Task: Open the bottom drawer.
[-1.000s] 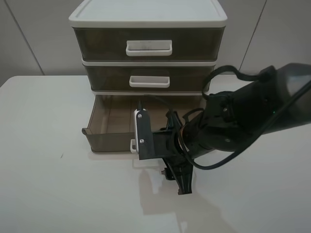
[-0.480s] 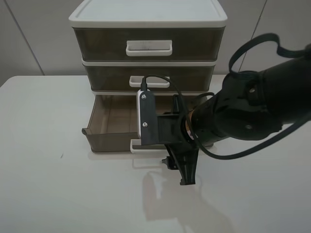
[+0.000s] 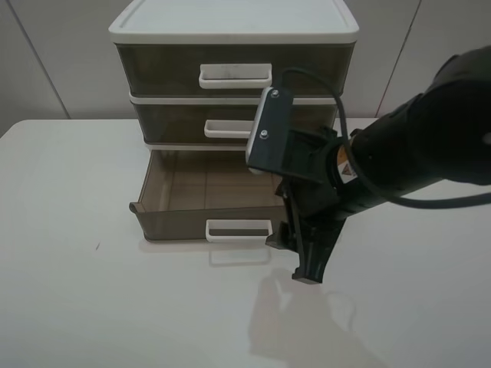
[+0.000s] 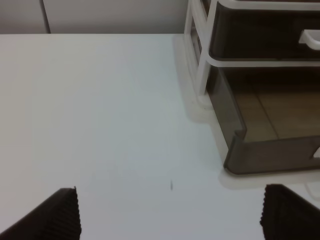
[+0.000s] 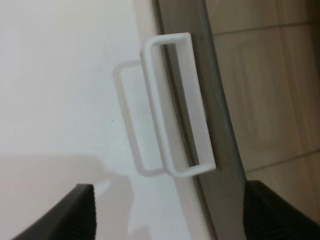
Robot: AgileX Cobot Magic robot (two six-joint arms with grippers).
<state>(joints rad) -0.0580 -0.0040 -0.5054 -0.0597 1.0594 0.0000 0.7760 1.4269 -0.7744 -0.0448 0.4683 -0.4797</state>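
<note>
Bottom drawer (image 3: 207,201) pulled well out of unit (image 3: 230,31), resting on table (image 3: 92,307), handle (image 3: 238,229) facing forward. Right gripper (image 3: 307,249) raised above table just right of handle, touching nothing; fingers (image 5: 80,210) spread wide in right wrist view, holding nothing. From that view, handle (image 5: 175,105) seen as white open loop standing off drawer front, lying between the 2 fingertips but farther from the camera, apart from both; shadow of loop on table beside it. Wood-grain floor of drawer (image 5: 260,90) visible through open top. Left gripper (image 4: 170,215) off to the side over bare table, fingertips far apart, empty; drawer corner (image 4: 235,150) near one fingertip, not touching. Above open drawer, 2 closed brown drawers: middle drawer (image 3: 230,123) partly hidden by right arm's camera mount, top drawer (image 3: 230,69) with its wider white handle fully in sight.
</note>
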